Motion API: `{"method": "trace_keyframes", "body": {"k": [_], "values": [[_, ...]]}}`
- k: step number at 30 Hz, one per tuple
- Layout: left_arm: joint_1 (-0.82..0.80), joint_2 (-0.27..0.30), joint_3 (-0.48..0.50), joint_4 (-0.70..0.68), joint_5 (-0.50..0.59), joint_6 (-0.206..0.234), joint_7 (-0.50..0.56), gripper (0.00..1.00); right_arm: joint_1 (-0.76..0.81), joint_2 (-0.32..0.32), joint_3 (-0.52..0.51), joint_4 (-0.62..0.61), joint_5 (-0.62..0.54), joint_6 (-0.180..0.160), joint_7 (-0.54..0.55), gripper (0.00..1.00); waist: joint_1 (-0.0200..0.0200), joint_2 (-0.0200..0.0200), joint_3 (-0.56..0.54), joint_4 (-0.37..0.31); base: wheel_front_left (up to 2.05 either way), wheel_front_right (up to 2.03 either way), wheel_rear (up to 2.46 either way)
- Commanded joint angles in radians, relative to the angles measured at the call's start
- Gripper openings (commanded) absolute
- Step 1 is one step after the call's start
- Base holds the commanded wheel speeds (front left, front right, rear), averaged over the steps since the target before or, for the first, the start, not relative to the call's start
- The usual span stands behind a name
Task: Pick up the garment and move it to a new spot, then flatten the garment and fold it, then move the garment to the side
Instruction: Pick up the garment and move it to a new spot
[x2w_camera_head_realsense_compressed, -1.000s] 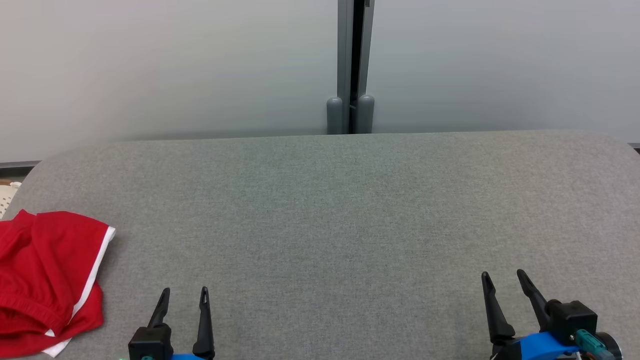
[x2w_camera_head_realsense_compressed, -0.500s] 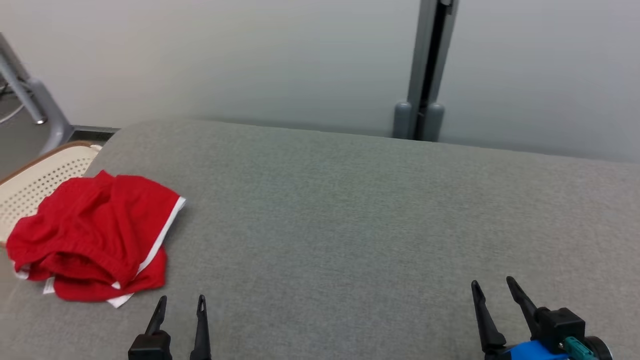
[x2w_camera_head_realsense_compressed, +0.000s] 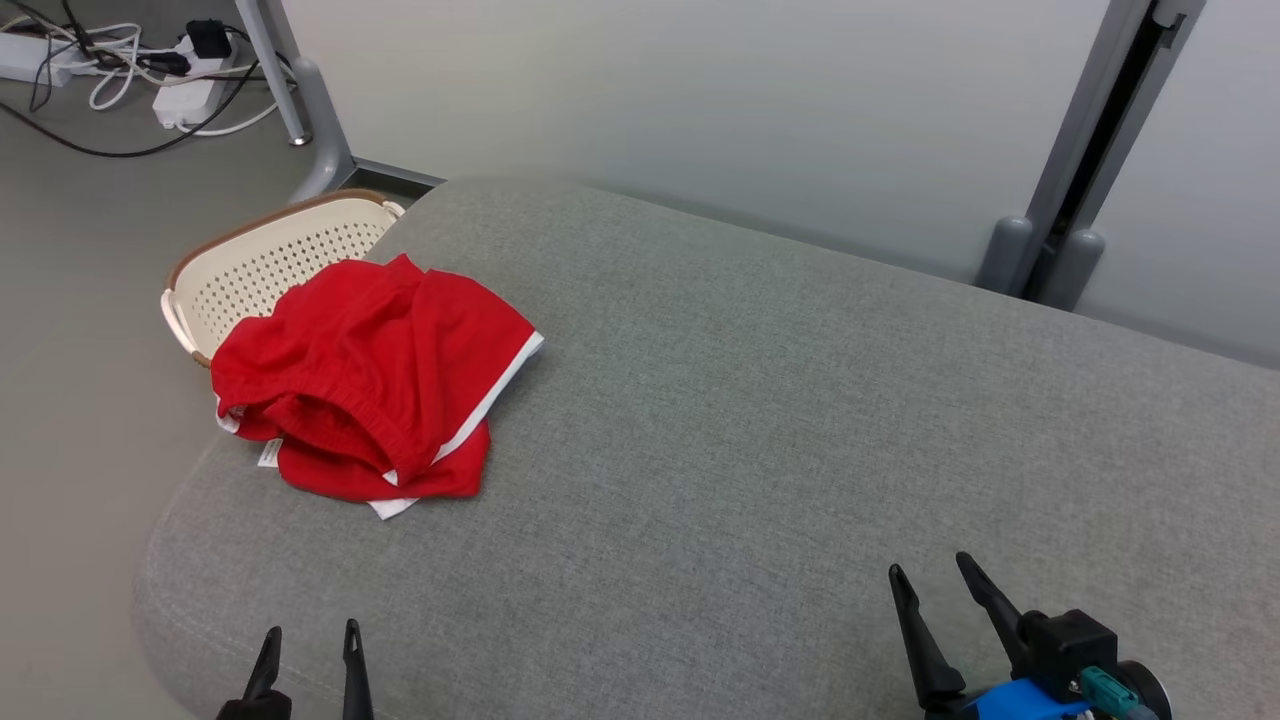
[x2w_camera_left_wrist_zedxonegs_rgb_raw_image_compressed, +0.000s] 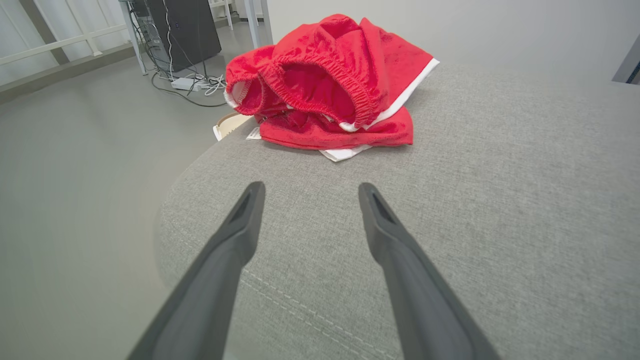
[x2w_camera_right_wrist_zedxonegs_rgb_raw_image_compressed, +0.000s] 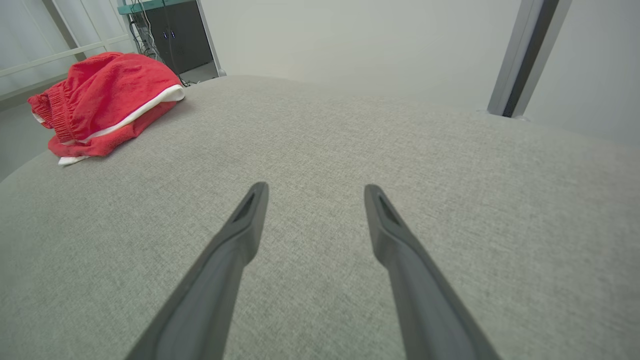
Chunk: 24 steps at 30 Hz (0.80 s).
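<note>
The garment (x2w_camera_head_realsense_compressed: 365, 385), red shorts with white trim, lies crumpled near the left end of the grey padded table (x2w_camera_head_realsense_compressed: 800, 420), partly hanging over that edge. My left gripper (x2w_camera_head_realsense_compressed: 308, 638) is open at the bottom left, some way in front of the garment (x2w_camera_left_wrist_zedxonegs_rgb_raw_image_compressed: 332, 85), nothing between its fingers. At the bottom right my right gripper (x2w_camera_head_realsense_compressed: 932, 578) is open too, over bare grey cloth, with the garment (x2w_camera_right_wrist_zedxonegs_rgb_raw_image_compressed: 102, 97) far off to its left.
A cream perforated basket (x2w_camera_head_realsense_compressed: 255, 265) with a brown rim stands on the floor just beyond the table's left end, partly under the garment. Power strips and cables (x2w_camera_head_realsense_compressed: 150, 75) lie on the floor at the back left. A grey post (x2w_camera_head_realsense_compressed: 1085, 160) rises behind the table.
The head camera has swung left, so the garment, basket and floor have come into the picture. Both grippers stay open, low in the picture.
</note>
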Motion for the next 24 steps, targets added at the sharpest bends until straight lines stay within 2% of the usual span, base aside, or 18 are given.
{"method": "trace_keyframes", "body": {"k": [1,5,13,19,24], "values": [[0.007,0.001,0.011,-0.003,-0.003,0.001,-0.003,1.00,-0.013,-0.002,0.002,0.003,0.004,0.000,-0.004,1.00,0.0000,0.0000,0.011,0.015,0.00,0.00,0.00],[-0.014,-0.003,0.031,0.017,-0.018,-0.011,-0.003,1.00,-0.018,-0.002,0.006,0.005,-0.002,0.000,-0.004,1.00,0.0000,0.0000,0.020,0.012,0.00,0.00,0.00],[-0.155,0.030,0.070,0.057,-0.047,-0.081,-0.003,1.00,-0.036,-0.002,-0.002,0.003,-0.037,0.000,-0.004,1.00,0.0000,0.0000,0.080,-0.028,0.00,0.00,0.00],[-0.287,0.089,0.086,0.096,-0.064,-0.113,-0.003,1.00,-0.059,-0.002,-0.007,-0.006,-0.057,0.000,-0.004,1.00,0.0000,0.0000,0.145,-0.057,0.00,0.00,0.00],[-0.442,0.164,0.074,0.149,-0.078,-0.127,-0.003,1.00,-0.091,-0.012,-0.008,-0.019,-0.072,0.000,-0.004,1.00,0.0000,0.0000,0.220,-0.082,0.00,0.00,0.00]]}}
